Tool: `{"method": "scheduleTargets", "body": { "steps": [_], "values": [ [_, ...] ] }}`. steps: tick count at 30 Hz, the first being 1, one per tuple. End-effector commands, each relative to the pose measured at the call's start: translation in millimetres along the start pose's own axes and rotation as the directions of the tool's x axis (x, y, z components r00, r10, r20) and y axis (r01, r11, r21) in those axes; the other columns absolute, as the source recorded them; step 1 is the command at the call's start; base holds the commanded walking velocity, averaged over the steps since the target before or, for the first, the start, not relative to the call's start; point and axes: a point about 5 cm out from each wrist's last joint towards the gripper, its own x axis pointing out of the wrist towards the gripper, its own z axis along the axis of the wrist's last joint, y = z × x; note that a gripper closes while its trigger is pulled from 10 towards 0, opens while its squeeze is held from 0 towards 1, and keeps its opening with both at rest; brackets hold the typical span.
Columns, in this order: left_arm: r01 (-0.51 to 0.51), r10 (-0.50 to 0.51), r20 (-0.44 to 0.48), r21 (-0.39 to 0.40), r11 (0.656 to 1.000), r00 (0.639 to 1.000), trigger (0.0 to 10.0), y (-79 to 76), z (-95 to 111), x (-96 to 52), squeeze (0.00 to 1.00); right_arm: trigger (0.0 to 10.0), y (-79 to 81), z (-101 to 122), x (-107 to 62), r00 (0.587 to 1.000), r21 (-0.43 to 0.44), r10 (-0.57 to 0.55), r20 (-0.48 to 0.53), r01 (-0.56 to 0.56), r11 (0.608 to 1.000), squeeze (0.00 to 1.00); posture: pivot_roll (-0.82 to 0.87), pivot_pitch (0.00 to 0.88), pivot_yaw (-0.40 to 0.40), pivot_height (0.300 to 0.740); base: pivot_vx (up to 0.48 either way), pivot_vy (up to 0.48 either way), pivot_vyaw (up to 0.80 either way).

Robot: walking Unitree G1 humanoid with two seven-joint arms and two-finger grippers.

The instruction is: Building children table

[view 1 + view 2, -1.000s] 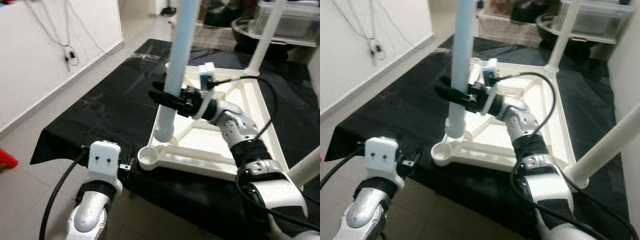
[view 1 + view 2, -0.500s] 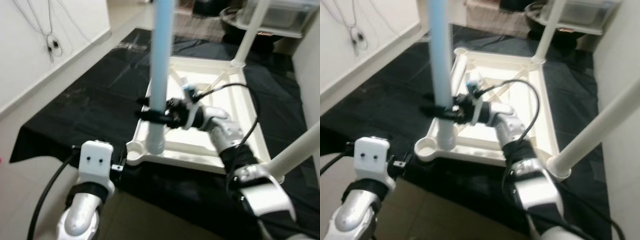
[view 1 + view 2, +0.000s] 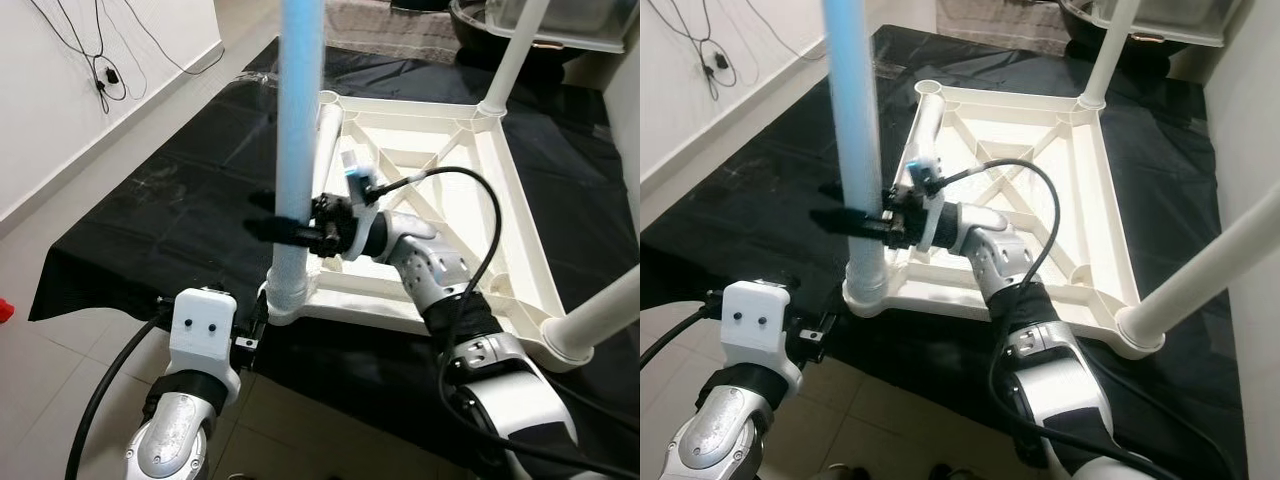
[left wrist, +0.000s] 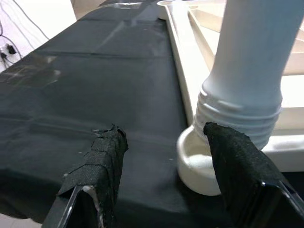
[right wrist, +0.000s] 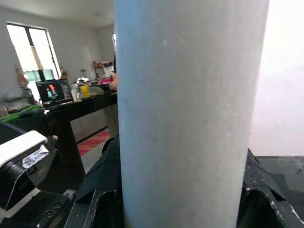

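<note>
The white table top (image 3: 518,225) lies upside down on a black cloth (image 3: 170,210). My right gripper (image 3: 285,228) is shut on a light blue leg (image 3: 298,110) and holds it upright. The leg's threaded end (image 4: 240,116) is held at the top of the socket (image 4: 199,164) at the near left corner. In the right wrist view the blue leg (image 5: 185,109) stands between the dark fingers (image 5: 97,190). My left gripper (image 4: 166,129) is open low beside that corner, one finger (image 4: 102,159) over the cloth, the other finger (image 4: 235,161) in front of the socket.
Two white legs stand in the frame, one at the far right corner (image 3: 512,60) and one at the near right corner (image 3: 605,312). A white wall with hanging cables (image 3: 100,70) runs along the left. Tiled floor (image 3: 60,360) lies before the cloth's near edge.
The camera has shifted. My right gripper has carried the blue leg left and toward me, from over the frame's near rail onto the near left corner socket. The left arm stays by that corner.
</note>
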Motion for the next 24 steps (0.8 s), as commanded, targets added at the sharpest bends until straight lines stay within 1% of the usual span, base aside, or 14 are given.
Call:
{"method": "scheduleTargets", "body": {
  "steps": [1,6,14,17,19,24],
  "values": [
    [-0.003,0.003,-0.012,0.006,1.0,1.0,10.0,1.3,-0.9,-2.1,0.0,10.0,2.3,3.7,4.5,0.999,-0.01,0.033,0.01,-0.033,0.999,0.0,0.16,0.201,-0.072,0.74,0.0,0.0,0.0],
    [-0.011,0.011,-0.014,0.019,1.0,1.0,10.0,2.1,-1.3,-1.9,0.0,10.0,4.9,4.0,1.7,0.999,-0.026,0.04,-0.003,-0.04,0.999,0.0,0.16,0.192,-0.071,0.74,0.0,0.0,0.0],
    [-0.012,0.012,-0.01,0.025,1.0,1.0,10.0,2.1,-1.1,-1.6,0.0,10.0,5.6,4.0,-0.8,0.999,-0.018,0.046,-0.002,-0.046,0.999,0.0,0.16,0.183,-0.075,0.74,0.0,0.0,0.0],
    [-0.011,0.011,-0.01,0.026,1.0,1.0,10.0,2.2,-1.3,-1.7,0.0,10.0,6.7,2.6,-1.9,0.998,-0.02,0.059,-0.012,-0.059,0.998,0.0,0.16,0.183,-0.075,0.74,0.0,0.0,0.0],
    [-0.01,0.011,-0.012,0.026,1.0,1.0,10.0,2.2,-1.6,-1.9,0.0,10.0,10.6,1.0,-2.5,0.995,-0.014,0.096,-0.02,-0.097,0.995,0.0,0.16,0.181,-0.075,0.74,0.0,0.0,0.0],
    [-0.009,0.01,-0.014,0.024,1.0,1.0,10.0,2.3,-2.3,-2.3,0.0,10.0,15.3,-3.4,-1.4,0.991,-0.012,0.128,-0.039,-0.129,0.992,0.0,0.15,0.18,-0.075,0.74,0.0,0.0,0.0]
  ]
}}
